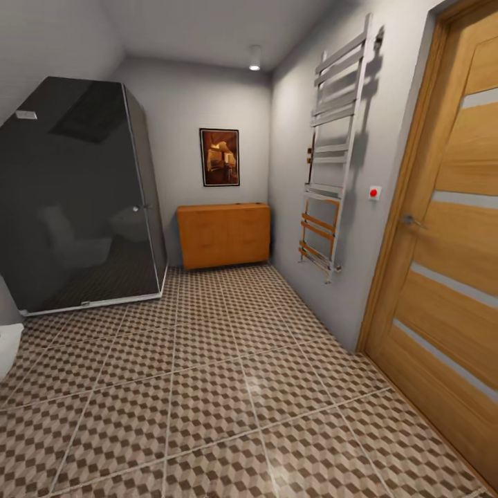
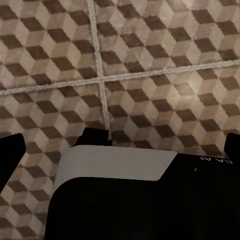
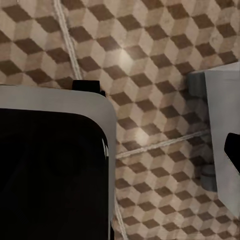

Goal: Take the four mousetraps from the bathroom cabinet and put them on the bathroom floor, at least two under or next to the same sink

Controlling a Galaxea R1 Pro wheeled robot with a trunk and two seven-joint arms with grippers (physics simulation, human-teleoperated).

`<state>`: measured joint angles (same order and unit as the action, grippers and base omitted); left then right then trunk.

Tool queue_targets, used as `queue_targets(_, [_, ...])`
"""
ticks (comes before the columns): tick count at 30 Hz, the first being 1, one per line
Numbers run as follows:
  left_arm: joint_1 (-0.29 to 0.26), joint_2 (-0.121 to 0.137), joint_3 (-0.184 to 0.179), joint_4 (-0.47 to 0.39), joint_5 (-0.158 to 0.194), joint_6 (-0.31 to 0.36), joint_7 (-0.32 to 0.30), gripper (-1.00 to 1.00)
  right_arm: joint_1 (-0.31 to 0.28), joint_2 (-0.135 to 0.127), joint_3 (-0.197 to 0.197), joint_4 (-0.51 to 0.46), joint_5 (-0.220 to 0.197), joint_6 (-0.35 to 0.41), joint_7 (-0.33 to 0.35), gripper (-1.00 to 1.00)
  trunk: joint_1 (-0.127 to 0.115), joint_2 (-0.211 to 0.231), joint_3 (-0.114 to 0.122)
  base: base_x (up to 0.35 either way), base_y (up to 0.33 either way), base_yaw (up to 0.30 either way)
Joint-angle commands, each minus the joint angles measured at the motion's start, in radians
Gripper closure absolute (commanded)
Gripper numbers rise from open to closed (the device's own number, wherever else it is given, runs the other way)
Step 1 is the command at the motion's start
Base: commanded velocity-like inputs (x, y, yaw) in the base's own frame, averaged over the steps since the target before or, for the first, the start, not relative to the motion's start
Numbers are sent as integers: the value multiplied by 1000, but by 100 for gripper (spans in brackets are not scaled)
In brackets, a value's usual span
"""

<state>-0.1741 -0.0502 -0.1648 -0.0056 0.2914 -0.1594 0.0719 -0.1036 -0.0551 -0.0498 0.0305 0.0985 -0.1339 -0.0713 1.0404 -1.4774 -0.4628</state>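
Head view: bathroom floor tiled in cube pattern runs to an orange cabinet beside a dark shower enclosure. No mousetraps visible. Gripper states: cannot tell.

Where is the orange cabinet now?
In the head view, the orange cabinet stands against the far wall, below the framed picture, between the dark shower cabin and the towel radiator.

Head looks down-room; wrists—seemingly close—share bathroom floor.
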Motion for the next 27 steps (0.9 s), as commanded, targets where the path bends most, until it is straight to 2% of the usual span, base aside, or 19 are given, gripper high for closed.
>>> queue_targets(1, [-1, 0, -9, 1, 8, -3, 3, -100, -1, 0, -5, 3, 10, -6, -4, -100, 0, -1, -1, 0, 0, 275])
queue_targets(11, [-1, 0, -9, 1, 6, 7, 2, -100, -2, -1, -5, 3, 9, -3, -3, -100, 0, -1, -1, 67, 0, 111])
queue_targets(27, [-1, 3, -10, 1, 6, 41, 2, -100, -2, 0, -5, 3, 9, -1, -3, -100, 0, -1, -1, 305, 0, 6])
